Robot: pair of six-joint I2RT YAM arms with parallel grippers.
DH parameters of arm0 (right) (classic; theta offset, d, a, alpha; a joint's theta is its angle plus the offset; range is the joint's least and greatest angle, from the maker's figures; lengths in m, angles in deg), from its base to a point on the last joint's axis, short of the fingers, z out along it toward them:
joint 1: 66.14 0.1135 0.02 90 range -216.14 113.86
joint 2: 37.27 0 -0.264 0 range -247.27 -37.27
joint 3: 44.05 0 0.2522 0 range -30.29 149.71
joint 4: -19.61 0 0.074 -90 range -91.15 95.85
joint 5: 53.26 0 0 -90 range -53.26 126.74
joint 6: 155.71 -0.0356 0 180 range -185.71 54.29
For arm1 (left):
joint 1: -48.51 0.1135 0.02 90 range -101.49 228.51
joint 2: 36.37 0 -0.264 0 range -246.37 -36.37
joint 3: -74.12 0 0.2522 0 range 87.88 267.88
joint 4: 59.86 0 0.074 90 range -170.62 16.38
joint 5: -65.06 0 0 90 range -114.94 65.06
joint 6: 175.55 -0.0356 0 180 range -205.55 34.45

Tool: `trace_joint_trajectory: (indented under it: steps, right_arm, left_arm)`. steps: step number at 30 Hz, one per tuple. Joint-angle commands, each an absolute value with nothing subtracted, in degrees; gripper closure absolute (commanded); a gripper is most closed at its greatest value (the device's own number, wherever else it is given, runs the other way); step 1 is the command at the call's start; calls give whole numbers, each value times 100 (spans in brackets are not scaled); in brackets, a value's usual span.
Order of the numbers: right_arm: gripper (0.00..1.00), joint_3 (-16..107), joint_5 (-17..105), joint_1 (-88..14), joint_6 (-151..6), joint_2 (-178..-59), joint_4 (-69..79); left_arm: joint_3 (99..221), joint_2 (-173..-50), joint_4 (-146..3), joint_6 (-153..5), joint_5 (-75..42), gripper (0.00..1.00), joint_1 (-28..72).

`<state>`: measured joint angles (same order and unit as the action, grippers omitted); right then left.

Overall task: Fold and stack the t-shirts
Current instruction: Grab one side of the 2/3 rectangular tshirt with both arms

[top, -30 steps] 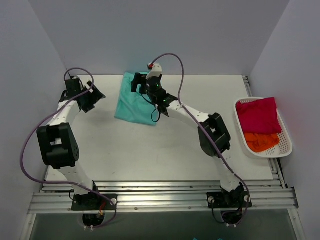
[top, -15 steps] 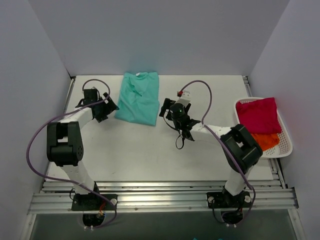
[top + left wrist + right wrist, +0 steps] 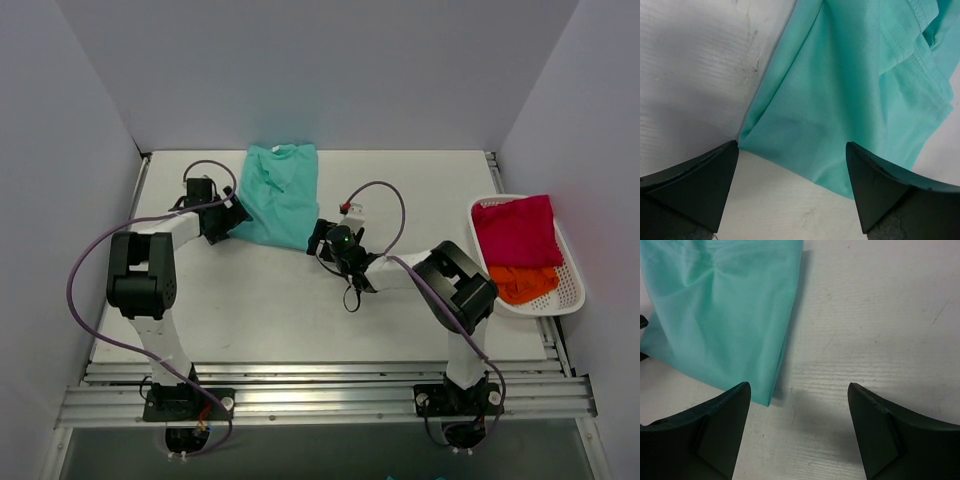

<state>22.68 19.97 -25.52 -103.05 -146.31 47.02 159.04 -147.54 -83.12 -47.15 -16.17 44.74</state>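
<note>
A teal t-shirt (image 3: 278, 195) lies flat at the back middle of the table, folded into a long strip with its collar at the far end. My left gripper (image 3: 228, 218) is open at the shirt's near left corner. In the left wrist view that near hem (image 3: 805, 150) lies in the gap of the left gripper (image 3: 792, 146). My right gripper (image 3: 318, 240) is open beside the near right corner. In the right wrist view the shirt's corner (image 3: 765, 390) sits by the left finger of the right gripper (image 3: 799, 386), with bare table between the fingers. A magenta t-shirt (image 3: 515, 228) and an orange t-shirt (image 3: 522, 283) lie bunched in the basket.
The white slotted basket (image 3: 575, 290) stands at the table's right edge. Grey walls close in the back and both sides. The arms' cables loop over the table near each wrist. Bare table (image 3: 300, 310) runs from the teal shirt to the near rail.
The right arm has drawn back from over the shirt's far end down to its near right corner. The left arm has swung right to the near left corner. The right jaws have narrowed a little.
</note>
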Motion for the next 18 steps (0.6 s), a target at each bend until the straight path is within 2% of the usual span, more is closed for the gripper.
trace_joint_trajectory:
  steps: [1, 2, 3, 5, 6, 7, 13, 16, 18]
  right_arm:
    - [26, 2499, 2101, -2483, -10421, -14836, 4918]
    - [26, 2534, 2162, -2474, -10421, -14863, 4935]
    - [26, 2552, 2180, -2465, -10447, -14924, 4970]
    - [26, 2613, 2224, -2430, -10456, -14995, 5006]
    - [27, 2640, 2276, -2430, -10482, -15073, 5023]
    - [27, 2666, 2286, -2413, -10491, -15118, 5032]
    - [27, 2886, 2444, -2377, -10570, -15399, 5085]
    - [28, 2991, 2488, -2351, -10579, -15505, 5085]
    - [28, 3053, 2505, -2333, -10596, -15575, 5085]
  left_arm:
    - [16180, -14886, -8066, -4705, -1730, 0, 4421]
    - [16180, -14904, -8066, -4705, -1738, 0, 4421]
    - [16180, -14922, -8057, -4714, -1756, 7, 4412]
    - [16180, -14957, -8057, -4731, -1809, 10, 4421]
    - [16180, -14974, -8048, -4723, -1818, 14, 4421]
    - [16188, -15018, -8048, -4731, -1826, 23, 4421]
    - [16259, -15176, -8048, -4740, -1835, 44, 4421]
    - [16294, -15229, -8057, -4766, -1844, 51, 4412]
    - [16311, -15256, -8057, -4775, -1870, 66, 4421]
